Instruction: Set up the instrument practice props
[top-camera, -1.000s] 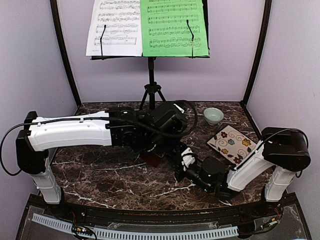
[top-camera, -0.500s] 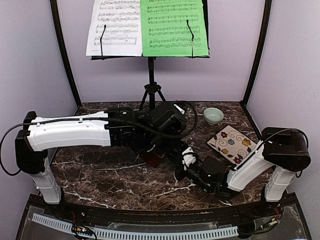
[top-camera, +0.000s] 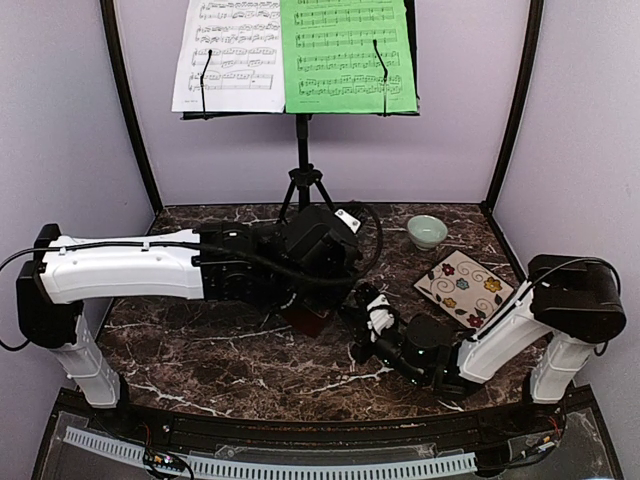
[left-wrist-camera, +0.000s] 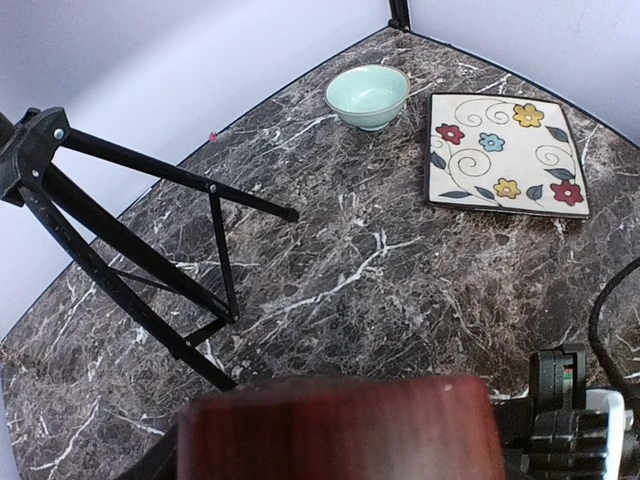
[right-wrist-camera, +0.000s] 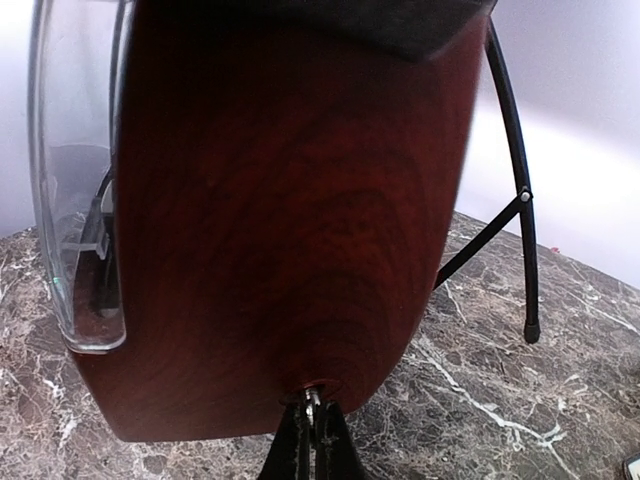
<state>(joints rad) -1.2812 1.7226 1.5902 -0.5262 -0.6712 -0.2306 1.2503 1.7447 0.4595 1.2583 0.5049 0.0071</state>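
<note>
The black music stand (top-camera: 300, 150) stands at the back with a white sheet (top-camera: 228, 55) and a green sheet (top-camera: 345, 55) on its desk. Its tripod legs (left-wrist-camera: 120, 260) show in the left wrist view. The reddish-brown metronome (top-camera: 308, 318) is at mid-table under my left gripper (top-camera: 305, 300), which grips it from above; it fills the bottom of the left wrist view (left-wrist-camera: 340, 430). My right gripper (right-wrist-camera: 313, 425) is shut on a small metal pin on the metronome's side (right-wrist-camera: 290, 220). A clear cover (right-wrist-camera: 75, 200) shows at the metronome's left edge.
A small pale-green bowl (top-camera: 427, 231) and a square floral plate (top-camera: 470, 288) lie at the back right, also in the left wrist view: bowl (left-wrist-camera: 367, 95), plate (left-wrist-camera: 505, 155). A tripod leg (right-wrist-camera: 515, 190) stands just behind the metronome. Purple walls enclose the table.
My left arm has swung slightly left with the metronome in it. My right gripper has barely moved, staying at the metronome's side.
</note>
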